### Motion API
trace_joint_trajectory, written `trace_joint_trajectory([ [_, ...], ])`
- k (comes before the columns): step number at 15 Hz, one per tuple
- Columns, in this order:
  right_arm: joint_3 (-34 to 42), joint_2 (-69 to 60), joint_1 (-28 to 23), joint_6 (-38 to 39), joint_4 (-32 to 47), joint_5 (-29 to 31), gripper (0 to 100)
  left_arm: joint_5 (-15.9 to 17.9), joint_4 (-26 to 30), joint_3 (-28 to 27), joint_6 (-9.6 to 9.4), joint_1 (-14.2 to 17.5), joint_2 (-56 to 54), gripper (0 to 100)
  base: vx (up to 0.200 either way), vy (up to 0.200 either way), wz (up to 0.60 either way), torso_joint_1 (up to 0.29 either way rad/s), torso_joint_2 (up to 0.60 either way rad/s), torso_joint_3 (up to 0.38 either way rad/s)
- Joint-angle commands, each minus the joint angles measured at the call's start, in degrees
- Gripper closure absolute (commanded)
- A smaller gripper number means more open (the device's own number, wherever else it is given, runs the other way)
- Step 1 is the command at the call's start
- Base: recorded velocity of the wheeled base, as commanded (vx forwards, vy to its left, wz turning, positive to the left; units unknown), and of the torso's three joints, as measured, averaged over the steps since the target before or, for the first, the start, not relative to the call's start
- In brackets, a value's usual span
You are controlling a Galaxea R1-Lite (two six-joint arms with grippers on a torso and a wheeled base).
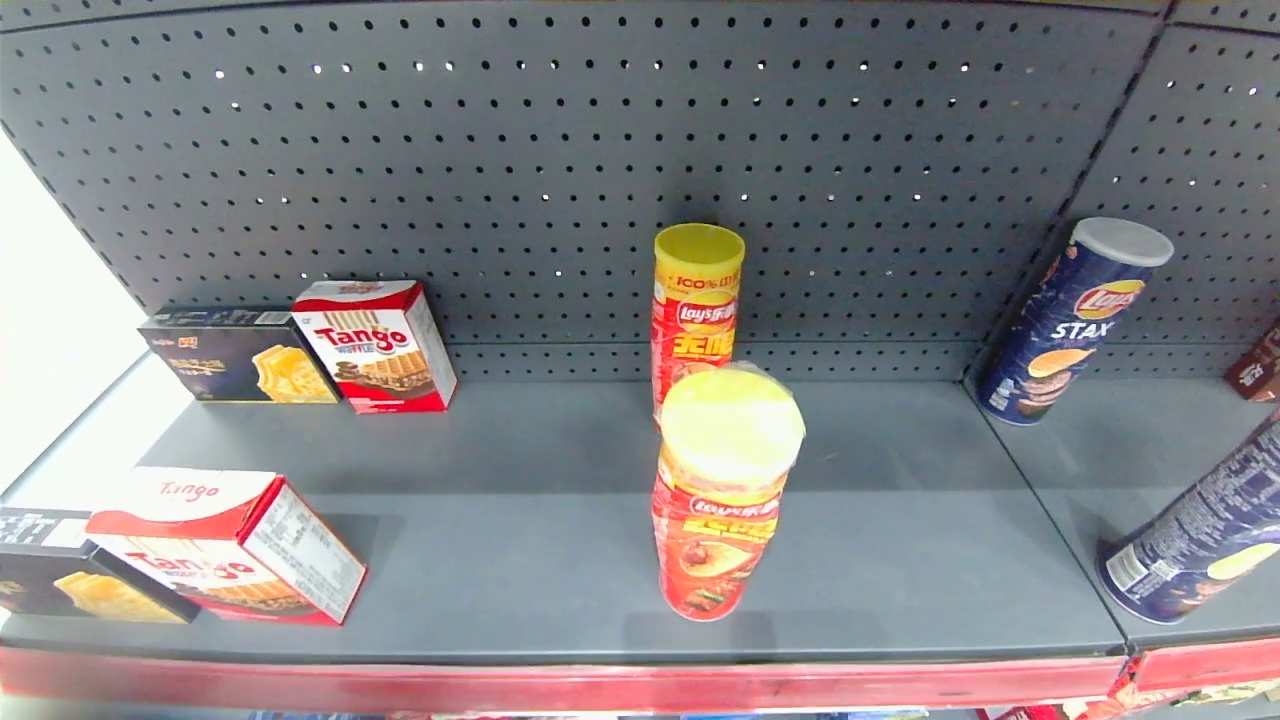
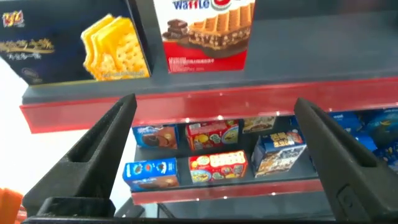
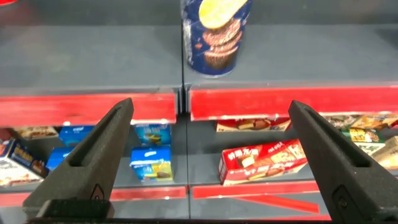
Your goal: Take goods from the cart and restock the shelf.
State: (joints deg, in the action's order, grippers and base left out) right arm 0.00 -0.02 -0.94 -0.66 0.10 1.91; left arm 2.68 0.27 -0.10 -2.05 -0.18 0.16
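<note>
**Both grippers empty at the shelf front: a fetch from the cart is judged due**

Nearest the robot, the left gripper (image 2: 213, 101) and the right gripper (image 3: 210, 104) are held before the red front lip (image 1: 560, 685) of the shelf. Each has its jaws spread wide, with nothing between them.

Behind the lip lies the grey metal shelf board (image 1: 500, 500). In its near row, from left to right, are found:
- a black cardboard cracker box (image 1: 60, 590);
- touching it, a red-and-white cardboard wafer box (image 1: 230, 545);
- well apart, an upright red crisp canister with a yellow lid (image 1: 725, 490);
- on the neighbouring board at the right, a dark blue crisp canister (image 1: 1195, 545).

The same order is repeated in the far row:
- a second black cracker box (image 1: 240, 355);
- just beside it, a second red-and-white wafer box (image 1: 380, 345);
- directly behind the near canister, a second red canister with a yellow lid (image 1: 697, 300);
- a dark blue canister with a grey lid (image 1: 1075, 320).

The whole is backed by the grey perforated panel (image 1: 600, 150).

The step in hand is judged to fall between placements, since goods stand shelved and neither gripper is loaded. For the next move, a fresh item would have to be taken from the cart. It would then be set down on a bare stretch of board, such as that between the wafer boxes and the red canisters. The tall canisters are judged easily toppled, so a clear approach is called for.
</note>
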Motion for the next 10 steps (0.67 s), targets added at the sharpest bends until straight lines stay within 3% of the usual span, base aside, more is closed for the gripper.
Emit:
trace_joint_trajectory([
  [1, 0.0, 0.0, 0.0, 0.0, 0.0, 0.0, 0, 0.0, 0.0, 0.0, 0.03, 0.0, 0.1, 0, 0.000, 0.000, 0.00, 0.000, 0.00, 0.000],
  [10, 0.0, 0.0, 0.0, 0.0, 0.0, 0.0, 0, -0.1, 0.0, 0.0, 0.38, 0.0, 0.1, 0, 0.000, 0.000, 0.00, 0.000, 0.00, 0.000],
])
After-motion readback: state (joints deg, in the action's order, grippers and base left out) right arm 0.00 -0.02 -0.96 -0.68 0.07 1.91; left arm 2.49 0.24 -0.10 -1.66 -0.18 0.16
